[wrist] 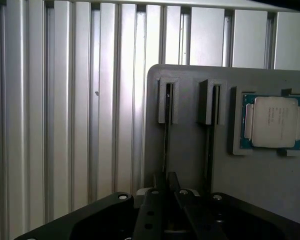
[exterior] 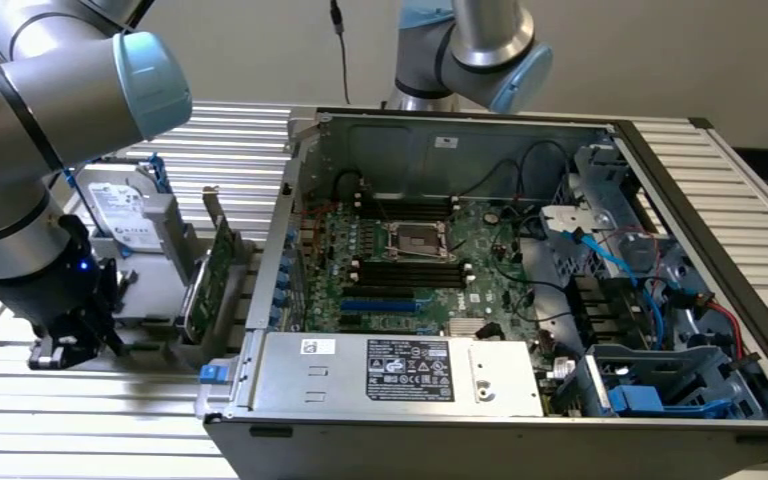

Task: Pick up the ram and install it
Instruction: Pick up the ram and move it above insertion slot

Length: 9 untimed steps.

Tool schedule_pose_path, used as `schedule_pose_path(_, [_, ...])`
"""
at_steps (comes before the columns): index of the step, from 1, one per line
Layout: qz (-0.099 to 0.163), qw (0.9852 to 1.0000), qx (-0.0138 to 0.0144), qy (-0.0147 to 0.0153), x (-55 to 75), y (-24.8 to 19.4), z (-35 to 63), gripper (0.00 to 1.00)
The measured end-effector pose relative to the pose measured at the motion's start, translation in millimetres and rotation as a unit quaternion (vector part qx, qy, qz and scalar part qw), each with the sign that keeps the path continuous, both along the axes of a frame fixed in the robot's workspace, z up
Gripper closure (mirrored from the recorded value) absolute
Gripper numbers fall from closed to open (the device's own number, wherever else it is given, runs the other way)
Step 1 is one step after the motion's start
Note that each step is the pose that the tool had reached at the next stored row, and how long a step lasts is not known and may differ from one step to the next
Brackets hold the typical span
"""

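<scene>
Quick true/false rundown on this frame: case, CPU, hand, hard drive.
1. The case is open, with the motherboard exposed. True.
2. A CPU sits in a recess of the grey fixture. True.
3. The hand is inside the case. False: it is down at the fixture outside the case, on the exterior view's left.
4. The hard drive lies flat on the motherboard. False: it stands on edge outside the case.
</scene>
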State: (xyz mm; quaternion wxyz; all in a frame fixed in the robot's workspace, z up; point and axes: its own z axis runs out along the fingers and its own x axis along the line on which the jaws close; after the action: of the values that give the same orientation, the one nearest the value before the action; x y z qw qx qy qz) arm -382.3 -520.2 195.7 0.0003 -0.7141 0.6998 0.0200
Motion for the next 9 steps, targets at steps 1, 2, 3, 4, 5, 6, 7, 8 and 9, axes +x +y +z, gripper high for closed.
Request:
schedule_pose_path(1, [0.000, 1.0000, 0.0001, -0.0001, 0.0, 0.0, 0.3, 0.86])
schedule_pose_path(2, [0.001, 1.0000, -0.0001, 0.0000, 0.0, 0.0, 1.1, 0.86])
schedule_pose_path(3, [0.001, 1.0000, 0.0000, 0.0000, 0.0, 0.0, 2.0, 0.86])
schedule_pose_path(4, [0.001, 1.0000, 0.0000, 0.0001, 0.0, 0.0, 3.0, 0.86])
schedule_pose_path(5, [0.002, 1.0000, -0.0001, 0.0001, 0.0, 0.0, 4.0, 0.86])
schedule_pose_path(6, [0.003, 1.0000, 0.0000, 0.0000, 0.0, 0.0, 4.9, 0.86])
schedule_pose_path(7, [0.003, 1.0000, -0.0001, 0.0000, 0.0, 0.0, 6.0, 0.86])
schedule_pose_path(8, [0.004, 1.0000, 0.0000, -0.0001, 0.0, 0.0, 7.2, 0.86])
schedule_pose_path(9, [0.004, 1.0000, -0.0001, -0.0001, 0.0, 0.0, 8.7, 0.86])
